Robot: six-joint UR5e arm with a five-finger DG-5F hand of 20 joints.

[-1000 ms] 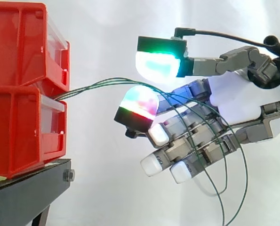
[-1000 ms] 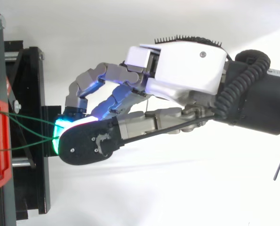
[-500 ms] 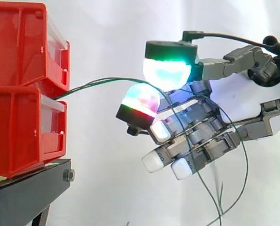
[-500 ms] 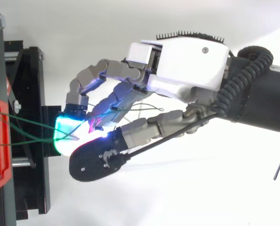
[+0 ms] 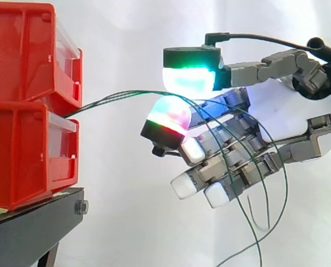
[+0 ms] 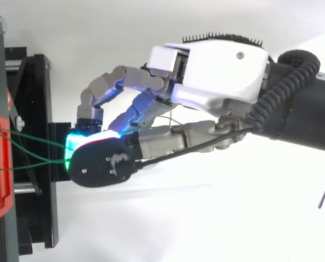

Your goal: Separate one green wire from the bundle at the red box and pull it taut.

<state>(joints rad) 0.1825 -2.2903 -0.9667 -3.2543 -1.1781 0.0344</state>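
Note:
Two red boxes are stacked at the left, the upper one [image 5: 26, 50] on the lower one [image 5: 26, 156]. Thin green wires [image 5: 115, 99] leave the gap between them and run right to my hand [image 5: 287, 117]. They pass through the narrow slot between the green-glowing thumb pad [image 5: 188, 78] above and a multicoloured finger pad [image 5: 168, 114] below. From there they drape over the curled fingers and hang down. From above, three strands of the wires [image 6: 36, 143] spread from the red box [image 6: 1, 164] and meet under the thumb of the hand [image 6: 217, 71].
The boxes rest on a black stand [image 5: 31, 228] at the lower left, which appears from above as a black frame [image 6: 34, 109]. A white curtain lies behind. Loose wire ends dangle below the hand.
The thumb dropped onto the finger pad half a second ago and has now lifted and shifted left again. The wires between box and hand show as separate strands again.

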